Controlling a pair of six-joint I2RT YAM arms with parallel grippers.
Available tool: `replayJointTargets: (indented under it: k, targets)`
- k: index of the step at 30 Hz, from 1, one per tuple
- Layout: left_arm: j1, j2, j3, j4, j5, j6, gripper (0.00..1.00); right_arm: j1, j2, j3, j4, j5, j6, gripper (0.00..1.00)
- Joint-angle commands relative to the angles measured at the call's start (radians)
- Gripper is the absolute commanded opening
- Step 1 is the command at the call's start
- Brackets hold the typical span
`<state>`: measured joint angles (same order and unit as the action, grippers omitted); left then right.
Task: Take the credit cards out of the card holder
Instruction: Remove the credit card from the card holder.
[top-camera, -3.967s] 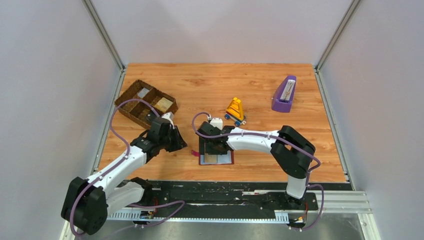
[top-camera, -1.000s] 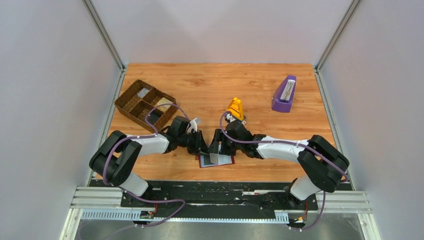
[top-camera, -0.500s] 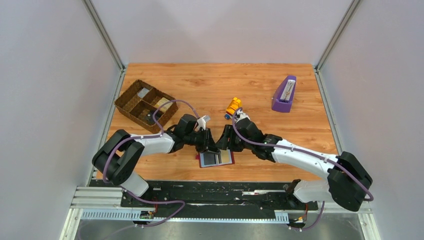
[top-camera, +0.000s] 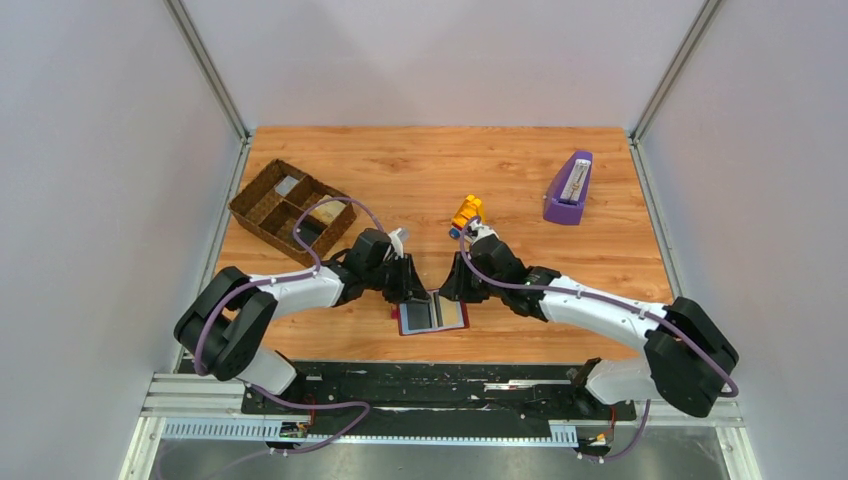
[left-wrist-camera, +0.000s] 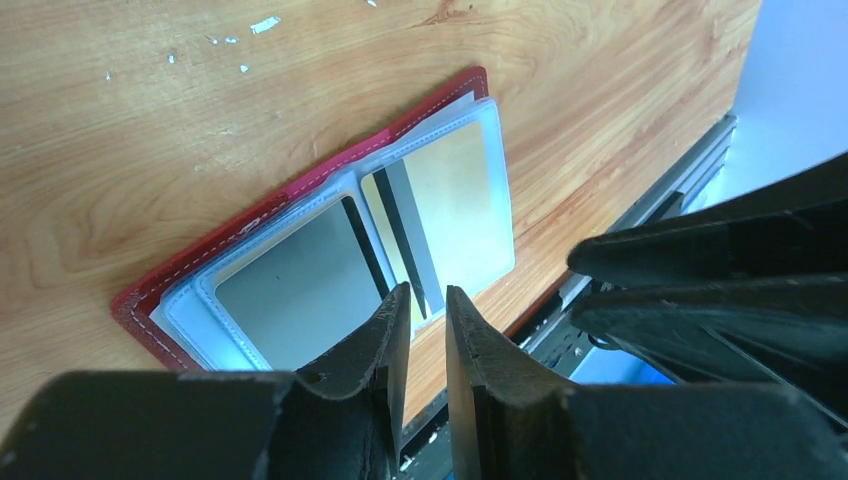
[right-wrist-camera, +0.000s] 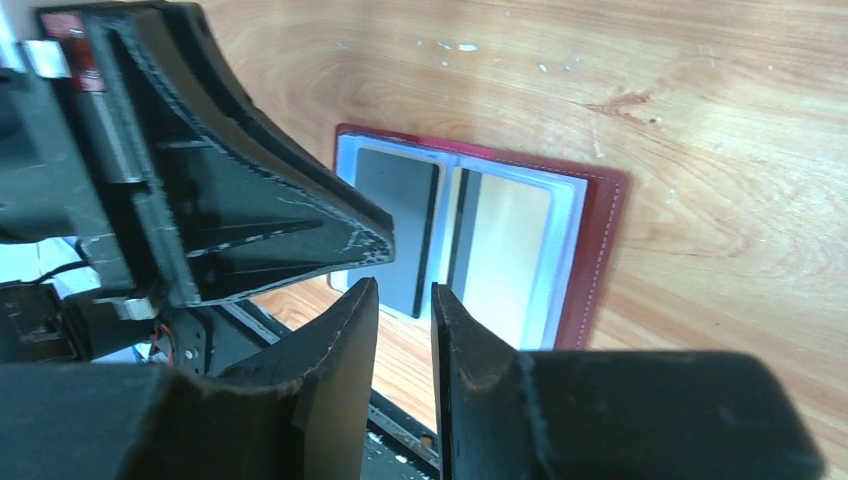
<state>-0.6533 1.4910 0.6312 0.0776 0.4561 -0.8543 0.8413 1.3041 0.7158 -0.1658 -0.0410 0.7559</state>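
- Near edge, centre: card holder (top-camera: 432, 316) lies open and flat on the table (top-camera: 560, 270), red cover down, clear sleeves up. Spread like this, both pages are exposed to the arms.
- Left page carries a dark grey card (top-camera: 421, 315), right page a gold card (top-camera: 452, 314). Both sit in their sleeves; none is out yet.
- Just beyond its far edge, left gripper (left-wrist-camera: 427, 295) and right gripper (right-wrist-camera: 402, 290) lean in from either side, tips close together over the spine.
- Both sets of jaws stand at a narrow gap with nothing between them. Judgement: slim spacing suits pinching a thin card edge, or pinning a sleeve while the other arm pulls.
- Contact with the sleeves: cannot tell.
- Farther back, centre: small yellow toy (top-camera: 465, 213), just behind the right wrist.
- Far left: wicker basket (top-camera: 290, 208), with compartments, a likely drop spot.
- Far right: purple stand (top-camera: 568, 188), well apart.
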Motion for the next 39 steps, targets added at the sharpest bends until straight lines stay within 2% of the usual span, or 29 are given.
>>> replayJointTargets:
  k: [1,18,32,39]
  targets:
    - [-0.002,-0.014,-0.002,0.047,-0.029,0.012,0.27,-0.029,0.040,-0.016,0.064,-0.044,-0.039,0.26]
    - [-0.002,0.088,-0.009,0.106,-0.066,0.027,0.27,-0.105,0.182,-0.115,0.147,-0.118,-0.015,0.21]
    - [-0.002,0.146,-0.019,0.141,-0.076,0.013,0.31,-0.109,0.187,-0.123,0.150,-0.118,-0.006,0.20]
    - [-0.009,0.122,-0.024,0.080,-0.122,-0.028,0.32,-0.108,0.187,-0.124,0.156,-0.125,0.002,0.18]
